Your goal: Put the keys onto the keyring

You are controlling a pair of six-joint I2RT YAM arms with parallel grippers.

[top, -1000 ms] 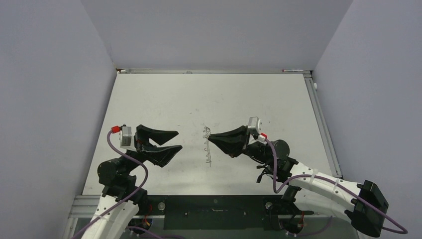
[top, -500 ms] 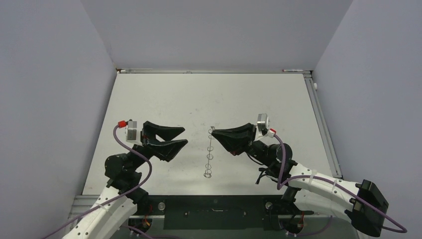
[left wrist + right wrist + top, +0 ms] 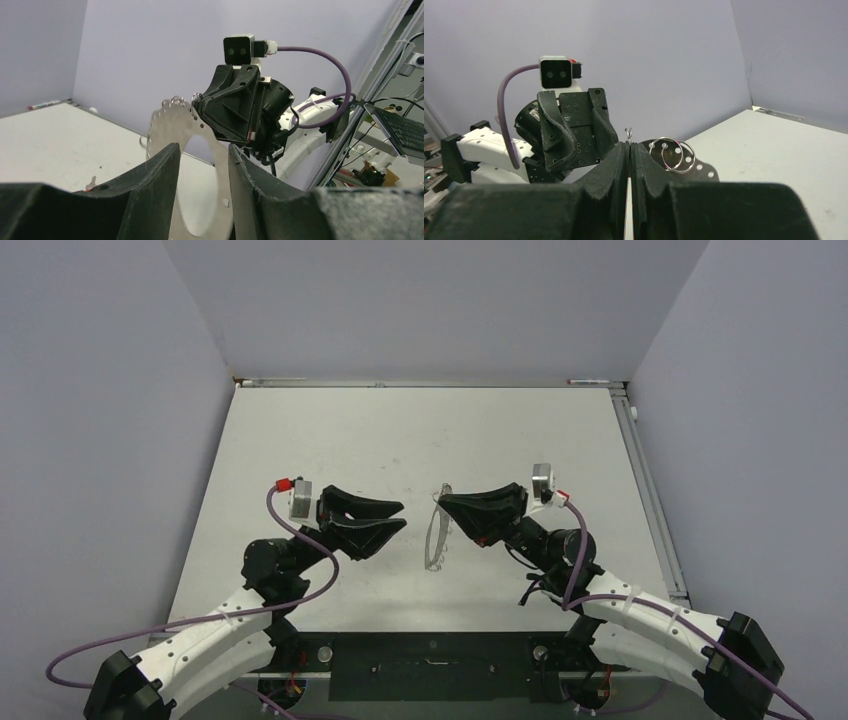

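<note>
The keyring is a flat silvery hoop with small wire loops on its rim. My right gripper is shut on a loop at its upper edge and holds it upright above the table. In the right wrist view the fingers pinch a thin wire loop on the hoop's rim, with two more wire loops beside them. My left gripper is open and empty, just left of the hoop. In the left wrist view the hoop stands right behind the gap between the fingers. A small silvery bit with a trace of red lies on the table; no key shows clearly.
The white table is walled in grey on three sides, with a metal rail along its right edge. Purple cables loop from both wrists. A black mounting bar runs along the near edge between the arm bases.
My left gripper has moved right and forward, close to the keyring. My right gripper has moved slightly right and turned the keyring, which now hangs tilted.
</note>
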